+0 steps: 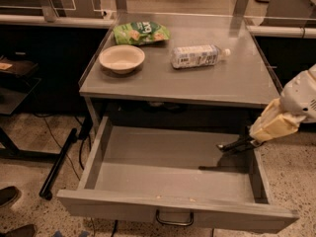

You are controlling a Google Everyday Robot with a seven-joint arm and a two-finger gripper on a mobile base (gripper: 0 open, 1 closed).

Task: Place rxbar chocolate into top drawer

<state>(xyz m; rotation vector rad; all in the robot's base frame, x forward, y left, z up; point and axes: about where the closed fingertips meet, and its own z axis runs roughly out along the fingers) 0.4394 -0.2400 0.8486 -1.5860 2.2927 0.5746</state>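
A grey metal table (197, 85) with a flat, dull, brushed-looking top and low raised edges along its sides stands on a speckled stone-like floor (34, 132). Below its top, the top drawer (163, 181) is pulled well out: a wide, shallow grey metal tray with a smooth floor, thin straight walls and a flat front panel. That panel carries a small dark metal loop handle (174, 219) at its lower edge.

From the right edge of the camera view the robot arm (302, 95) reaches in, its white hard-shelled housing leading to a pale yellow, blocky wrist section. At its end the gripper (232, 145), dark and slender, hangs just inside the drawer's right wall, above the drawer floor and below the tabletop. A dark shadow lies on the floor beneath it. Whether the gripper is clamped or slack cannot be told. The rxbar chocolate cannot be picked out from the gripper's dark tip, so its place cannot be told.

On the tabletop, a crinkled green chip bag (140, 32) lies at the back left. A clear plastic bottle (196, 56) with a white label lies on its side near the middle, cap to the right. A round, shallow cream bowl (122, 58) sits upright just in front of the bag.
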